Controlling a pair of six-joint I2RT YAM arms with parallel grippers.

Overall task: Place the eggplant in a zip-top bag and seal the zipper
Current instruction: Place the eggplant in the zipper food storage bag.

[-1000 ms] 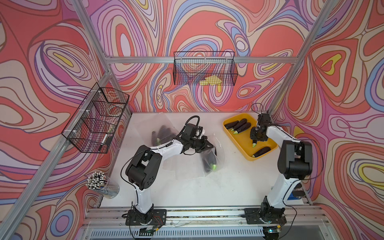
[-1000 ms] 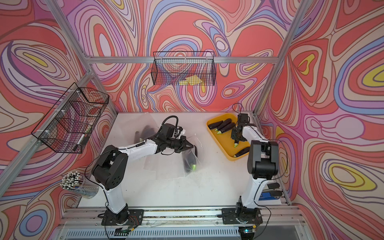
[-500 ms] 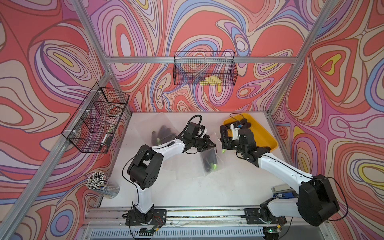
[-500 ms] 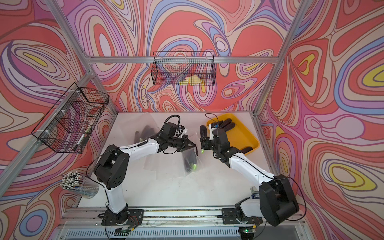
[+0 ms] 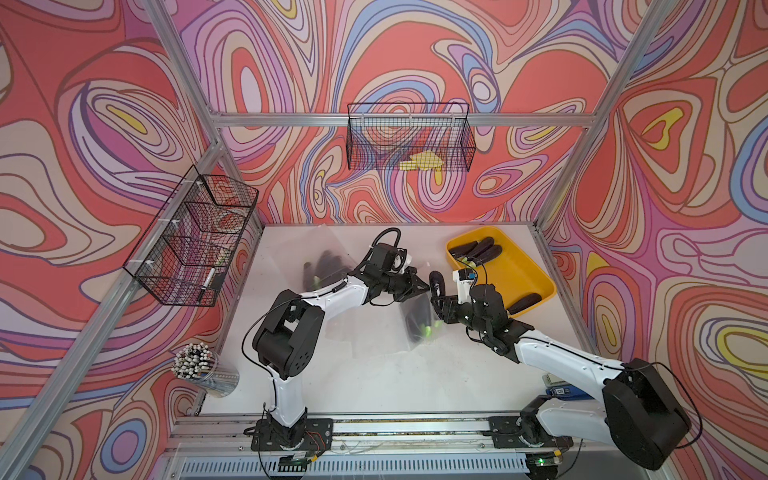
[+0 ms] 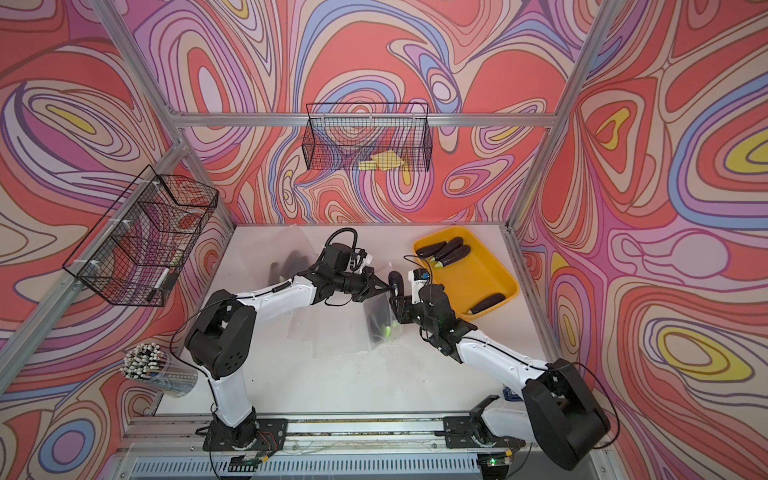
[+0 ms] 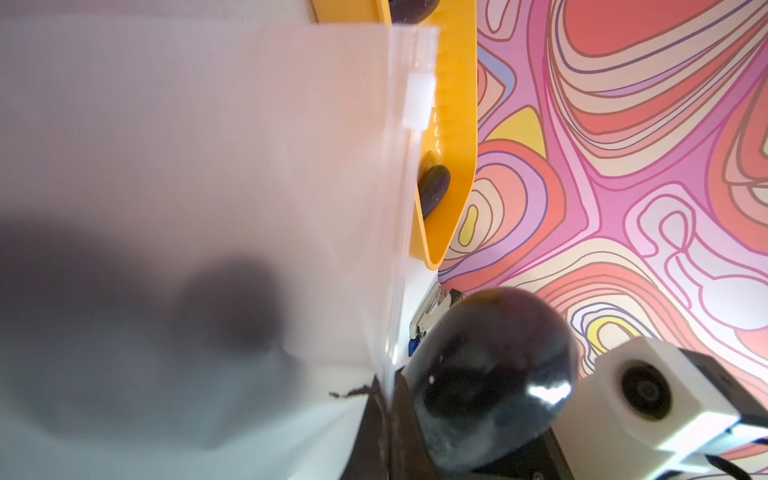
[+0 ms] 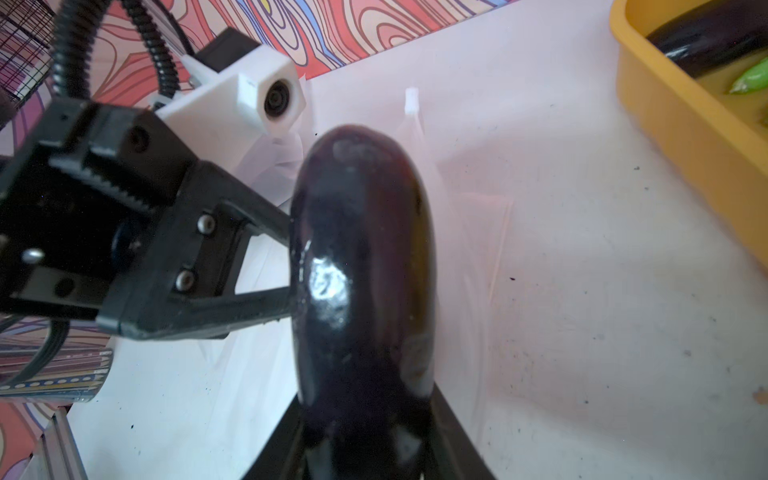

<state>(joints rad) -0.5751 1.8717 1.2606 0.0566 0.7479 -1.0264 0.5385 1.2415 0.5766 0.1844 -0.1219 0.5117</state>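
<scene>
Plastic bag (image 7: 208, 166) blurs its contents; eggplant (image 8: 361, 270) hides right tool (image 5: 437, 300) tips.

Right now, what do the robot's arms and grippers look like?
The left arm and right arm have smooth white tubes joined by chunky black joints. The left gripper and right gripper are black with two pointed fingers each. A ribbed black cable loops at the left wrist, by a small white camera box.
</scene>
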